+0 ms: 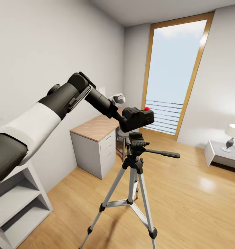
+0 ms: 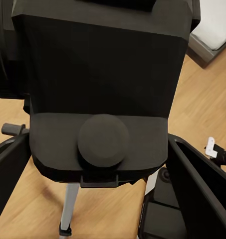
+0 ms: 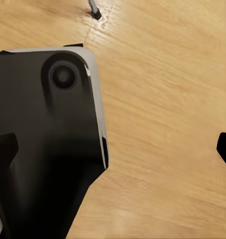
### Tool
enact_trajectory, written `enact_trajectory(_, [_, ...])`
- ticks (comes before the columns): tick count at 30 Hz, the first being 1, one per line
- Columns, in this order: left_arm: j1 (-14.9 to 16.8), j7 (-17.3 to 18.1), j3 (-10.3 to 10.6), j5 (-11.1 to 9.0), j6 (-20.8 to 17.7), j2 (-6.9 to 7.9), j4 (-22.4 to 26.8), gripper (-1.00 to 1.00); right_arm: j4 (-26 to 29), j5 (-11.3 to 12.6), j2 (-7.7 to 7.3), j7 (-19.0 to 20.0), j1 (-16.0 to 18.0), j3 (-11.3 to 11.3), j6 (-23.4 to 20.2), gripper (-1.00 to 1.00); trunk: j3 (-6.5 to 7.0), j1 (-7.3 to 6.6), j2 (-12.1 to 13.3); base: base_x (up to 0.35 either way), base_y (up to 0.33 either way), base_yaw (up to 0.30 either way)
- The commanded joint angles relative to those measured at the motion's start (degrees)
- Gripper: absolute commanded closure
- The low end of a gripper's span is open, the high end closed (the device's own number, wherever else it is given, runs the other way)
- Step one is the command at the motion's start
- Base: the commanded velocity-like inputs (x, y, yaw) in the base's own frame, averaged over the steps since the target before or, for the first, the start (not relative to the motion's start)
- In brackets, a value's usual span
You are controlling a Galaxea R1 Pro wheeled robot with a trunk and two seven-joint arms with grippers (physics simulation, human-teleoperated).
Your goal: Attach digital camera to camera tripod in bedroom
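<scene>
Between the fingers (image 2: 202,189) of the left tool (image 1: 126,121), the digital camera (image 1: 139,119) is gripped (red button uppermost) and held just above the black head of the camera tripod (image 1: 136,162), which stands on the wood floor (image 1: 186,193) near the surface (image 1: 96,127). The right tool is spread wide.

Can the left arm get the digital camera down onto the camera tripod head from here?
Probably yes. The left pincer holds the digital camera right above the camera tripod head, with nothing between them.
</scene>
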State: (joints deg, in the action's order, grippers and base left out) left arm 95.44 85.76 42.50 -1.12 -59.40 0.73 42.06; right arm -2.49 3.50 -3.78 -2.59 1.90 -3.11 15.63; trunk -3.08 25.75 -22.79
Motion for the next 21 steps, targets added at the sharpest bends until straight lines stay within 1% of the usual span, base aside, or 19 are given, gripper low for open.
enact_trajectory(1, [0.10, 0.22, 0.21, -0.11, -0.60, 0.07, 0.04, 1.00, 0.13, 0.29, 0.00, 0.11, 0.12, -0.18, 0.50, -1.00, -0.13, 0.04, -0.14, 0.000, 0.000, 0.000])
enact_trajectory(4, [0.10, 0.25, 0.21, -0.11, -0.60, 0.06, 0.04, 1.00, 2.73, 0.13, -0.07, 0.10, 0.12, 0.68, 0.96, -1.00, -0.13, 0.04, -0.14, 0.000, 0.000, 0.000])
enact_trajectory(5, [0.10, 0.26, 0.21, -0.11, -0.60, 0.06, 0.04, 1.00, 4.70, 0.06, -0.22, 0.09, 0.12, 1.41, 1.47, -1.00, -0.13, 0.04, -0.14, 0.000, 0.000, 0.000])
enact_trajectory(6, [0.10, 0.33, 0.23, -0.11, -0.60, 0.06, 0.04, 1.00, 6.85, -0.04, -0.60, 0.15, 0.12, 2.07, 2.09, -1.00, -0.13, 0.04, -0.14, 0.000, 0.000, 0.000])
enact_trajectory(7, [0.10, 0.48, 0.26, -0.11, -0.60, 0.06, 0.04, 1.00, 9.00, -0.13, -1.28, 0.26, 0.12, 2.54, 2.74, -1.00, -0.13, 0.04, -0.14, 0.000, 0.000, 0.000])
enact_trajectory(10, [0.10, 0.98, 0.55, -0.11, -0.60, 0.12, 0.04, 1.00, 12.94, -0.21, -2.76, 0.99, 0.12, 3.07, 4.48, -1.00, -0.13, 0.04, -0.14, 0.000, 0.000, 0.000])
enact_trajectory(11, [0.10, 1.07, 0.68, -0.11, -0.60, 0.13, 0.04, 1.00, 13.45, -0.21, -2.93, 1.39, 0.12, 3.13, 4.98, -1.00, -0.13, 0.04, -0.14, 0.000, 0.000, 0.000])
enact_trajectory(13, [0.10, 1.27, 1.26, -0.11, -0.60, 0.14, 0.04, 1.00, 15.12, -0.26, -3.37, 4.22, 0.12, 3.27, 8.06, -1.00, -0.13, 0.04, -0.14, 0.000, 0.000, 0.000])
enact_trajectory(14, [0.10, 1.34, 1.56, -0.11, -0.60, 0.14, 0.04, 1.00, 15.77, -0.30, -3.59, 7.36, 0.12, 3.32, 11.29, -1.00, -0.13, 0.04, -0.14, 0.000, 0.000, 0.000])
enact_trajectory(15, [0.10, 1.37, 1.68, -0.11, -0.60, 0.15, 0.04, 1.00, 16.04, -0.31, -3.76, 9.31, 0.12, 3.37, 13.34, -1.00, -0.13, 0.04, -0.14, 0.000, 0.000, 0.000])
enact_trajectory(16, [0.10, 1.38, 1.72, -0.11, -0.60, 0.15, 0.04, 1.00, 16.14, -0.31, -3.87, 10.23, 0.12, 3.37, 14.40, -1.00, -0.13, 0.04, -0.14, 0.000, 0.000, 0.000])
enact_trajectory(17, [0.10, 1.40, 1.78, -0.11, -0.60, 0.15, 0.04, 1.00, 16.32, -0.32, -4.06, 12.03, 0.12, 3.37, 16.67, -1.00, -0.13, 0.04, -0.14, 0.000, 0.000, 0.000])
enact_trajectory(18, [0.10, 1.40, 1.80, -0.11, -0.60, 0.15, 0.04, 1.00, 16.38, -0.32, -4.14, 12.92, 0.12, 3.37, 17.89, -1.00, -0.13, 0.04, -0.14, 0.000, 0.000, 0.000])
enact_trajectory(19, [0.10, 1.41, 1.83, -0.11, -0.60, 0.15, 0.04, 1.00, 16.48, -0.33, -4.27, 14.61, 0.12, 3.37, 20.50, -1.00, -0.13, 0.04, -0.14, 0.000, 0.000, 0.000])
enact_trajectory(20, [0.10, 1.41, 1.84, -0.11, -0.60, 0.15, 0.04, 1.00, 16.51, -0.33, -4.31, 15.42, 0.12, 3.39, 21.87, -1.00, -0.13, 0.04, -0.14, 0.000, 0.000, 0.000])
enact_trajectory(21, [0.10, 1.42, 1.86, -0.11, -0.60, 0.15, 0.04, 1.00, 16.56, -0.33, -4.41, 16.98, 0.12, 3.41, 24.64, -1.00, -0.13, 0.04, -0.14, 0.000, 0.000, 0.000])
